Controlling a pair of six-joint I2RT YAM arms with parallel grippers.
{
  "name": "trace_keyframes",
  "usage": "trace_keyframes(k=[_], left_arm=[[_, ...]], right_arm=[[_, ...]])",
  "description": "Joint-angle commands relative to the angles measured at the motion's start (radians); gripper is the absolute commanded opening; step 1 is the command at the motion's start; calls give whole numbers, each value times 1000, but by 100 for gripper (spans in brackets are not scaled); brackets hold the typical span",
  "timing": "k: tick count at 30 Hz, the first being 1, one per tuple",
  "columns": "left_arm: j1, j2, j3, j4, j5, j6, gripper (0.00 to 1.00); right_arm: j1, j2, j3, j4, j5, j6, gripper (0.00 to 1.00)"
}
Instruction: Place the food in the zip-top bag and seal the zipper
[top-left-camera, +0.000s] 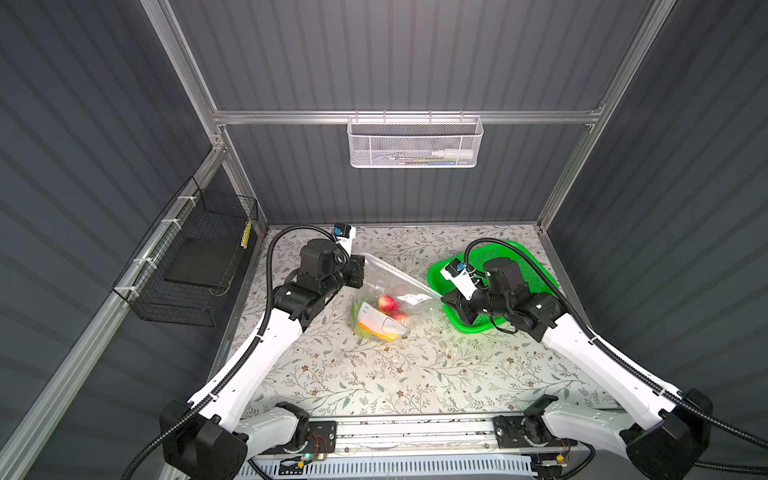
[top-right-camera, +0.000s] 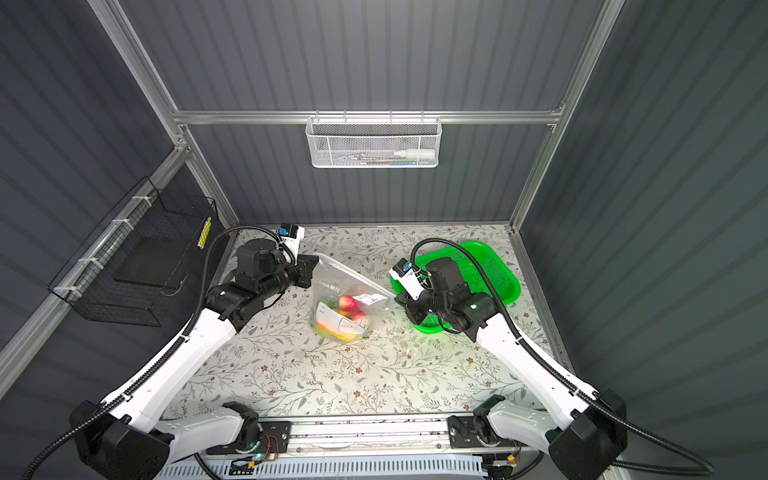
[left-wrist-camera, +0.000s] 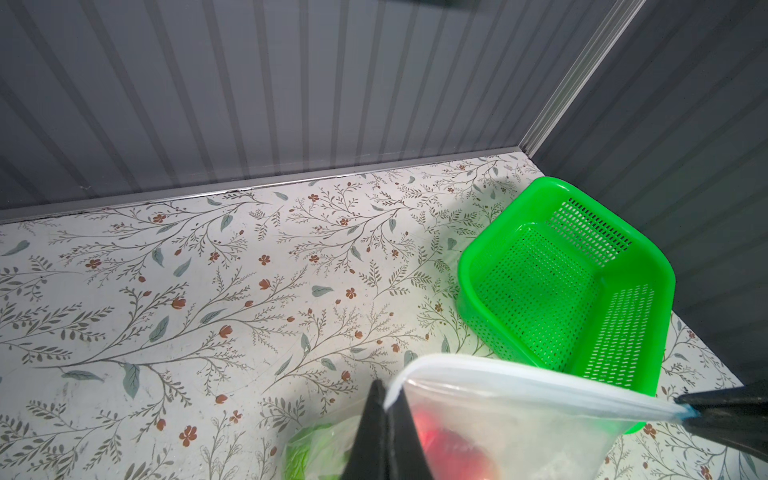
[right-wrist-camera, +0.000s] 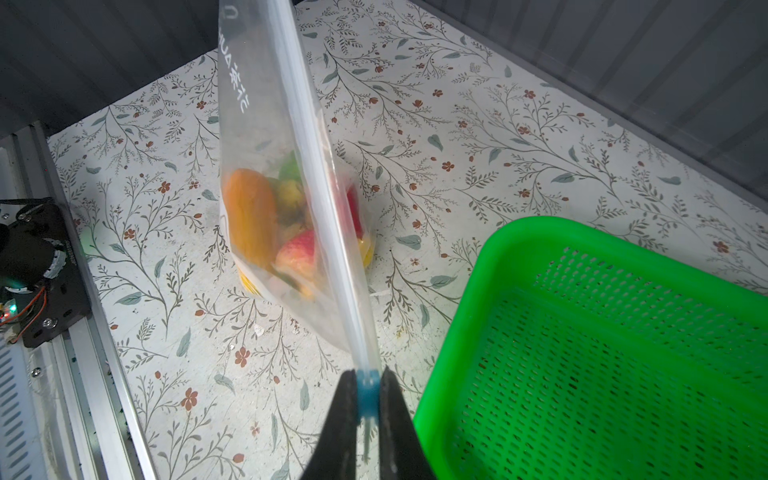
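Note:
The clear zip-top bag (top-left-camera: 388, 291) (top-right-camera: 345, 295) hangs stretched between both grippers, its bottom resting on the table. The food (top-left-camera: 388, 305) (right-wrist-camera: 266, 224) lies inside it: red, orange, yellow and green toy pieces. My left gripper (left-wrist-camera: 386, 405) is shut on the bag's top corner at one end of the zipper (left-wrist-camera: 532, 384). My right gripper (right-wrist-camera: 368, 392) is shut on the small blue slider (right-wrist-camera: 368, 395) at the other end of the zipper (right-wrist-camera: 320, 187). In both top views the left gripper (top-left-camera: 360, 272) (top-right-camera: 312, 270) and the right gripper (top-left-camera: 444, 300) (top-right-camera: 397, 300) hold the bag's two upper corners.
An empty green perforated basket (top-left-camera: 519, 257) (top-right-camera: 494, 270) (left-wrist-camera: 565, 282) (right-wrist-camera: 602, 353) stands at the right, partly under the right arm. A black wire basket (top-left-camera: 187, 266) hangs on the left wall and a white mesh basket (top-left-camera: 415, 143) on the back wall.

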Motion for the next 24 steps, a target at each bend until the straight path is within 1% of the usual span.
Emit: trace_keyframes(k=[1, 4, 9, 13, 17, 19, 21, 22, 23, 24], left_arm=[[35, -7, 5, 64, -81, -12, 0], [35, -11, 0, 62, -88, -11, 0], [35, -19, -3, 52, -102, -7, 0], [35, -19, -6, 54, -98, -8, 0], [35, -21, -7, 56, -83, -8, 0], [35, -22, -15, 66, -42, 5, 0], [35, -34, -49, 117, 12, 3, 0], [35, -39, -58, 134, 22, -6, 0], [35, -40, -64, 140, 21, -10, 0], [35, -41, -65, 137, 15, -13, 0]], right_arm=[[-23, -6, -17, -123, 54, 9, 8], [-26, -6, -13, -126, 57, 6, 8], [-31, -9, -10, -166, 98, -5, 8], [-32, -15, -17, -160, 100, -3, 9], [-33, -9, -13, -136, 71, 5, 9], [-33, -7, -13, -84, 40, 22, 11], [-33, 0, -14, 4, 0, 61, 19], [-33, 3, -16, 65, -13, 91, 29], [-32, 4, -18, 131, -16, 119, 42], [-32, 6, -21, 195, -20, 152, 51]])
